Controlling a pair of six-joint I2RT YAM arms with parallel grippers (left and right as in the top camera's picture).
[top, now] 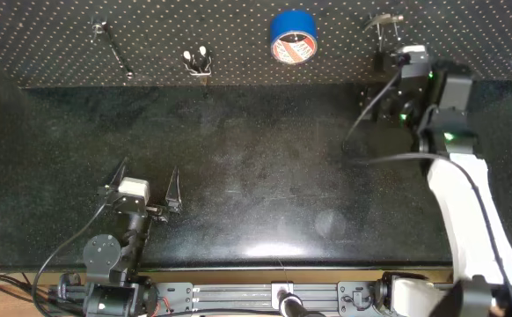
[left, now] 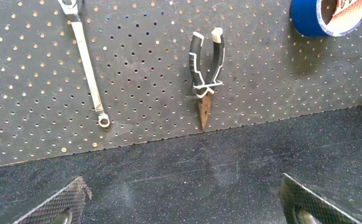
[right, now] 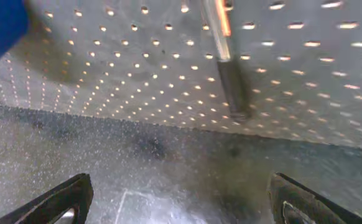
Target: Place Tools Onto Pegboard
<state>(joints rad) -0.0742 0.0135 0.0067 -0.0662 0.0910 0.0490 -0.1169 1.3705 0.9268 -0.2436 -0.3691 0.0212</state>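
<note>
Several tools hang on the black pegboard (top: 238, 26): a silver wrench (top: 113, 48) (left: 89, 65), black-handled pliers (top: 199, 62) (left: 205, 74), a blue tape roll (top: 293, 37) (left: 327, 15) and, at the right, a metal-shafted tool with a dark handle (top: 385, 25) (right: 227, 68). My right gripper (top: 390, 63) (right: 181, 208) is close below that tool, open, with nothing between its fingers. My left gripper (top: 148, 173) (left: 184, 211) stands open and empty over the dark table, well short of the board and facing the wrench and pliers.
The dark tabletop (top: 265, 167) runs from the pegboard's lower edge to the front rail. The right arm's cables (top: 370, 106) hang over the table near the board. The blue tape's edge (right: 0, 25) sits beside the right gripper's view of the board.
</note>
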